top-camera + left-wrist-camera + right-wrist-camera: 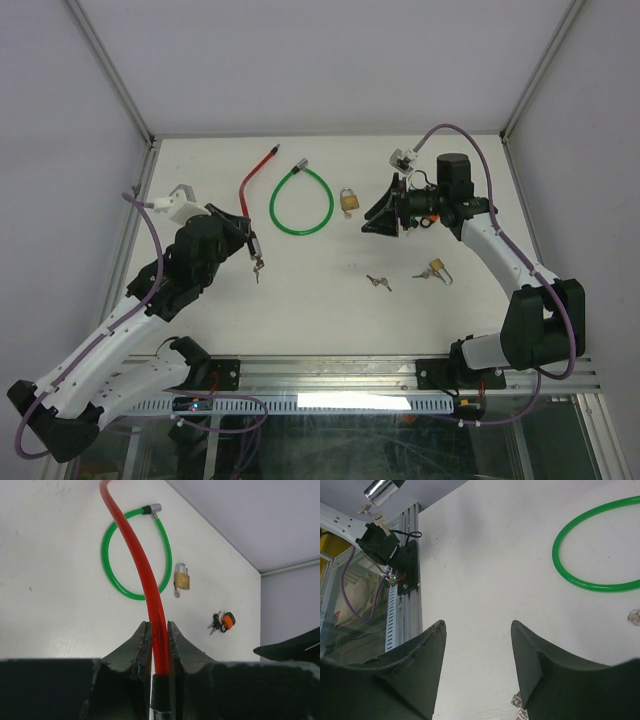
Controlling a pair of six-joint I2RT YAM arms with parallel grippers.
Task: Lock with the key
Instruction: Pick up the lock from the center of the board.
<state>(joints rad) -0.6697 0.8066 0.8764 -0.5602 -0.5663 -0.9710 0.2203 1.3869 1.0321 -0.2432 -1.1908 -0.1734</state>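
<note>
Top view, table centre as dial. Left gripper (pixel 248 240) at 9 o'clock, clamped on the red cable lock (pixel 245 185). In the left wrist view the fingers (pixel 142 640) pinch the red cable just above its black collar, no gap either side. Cable runs from the grip up toward 11 o'clock, free end lying on the table. Lock barrel (pixel 257 248) sits at the gripper's tip, with a small key bunch (pixel 258 267) hanging below it. Right wrist view shows the same barrel as a bright metal cylinder, key dangling. Right gripper (pixel 378 210) at 1 o'clock, jaws spread wide, nothing between them; bare table shows through the gap in its own camera. Green cable loop (pixel 300 200) lies flat at 11–12 o'clock, closed into a ring, between the two grippers. Brass padlock (pixel 349 200) at 12 o'clock, just beside the loop's right edge, not touching it. Loose keys (pixel 378 282) at 4 o'clock. Small padlock (pixel 436 269) at 3–4 o'clock, brass showing on it in the top view.
</note>
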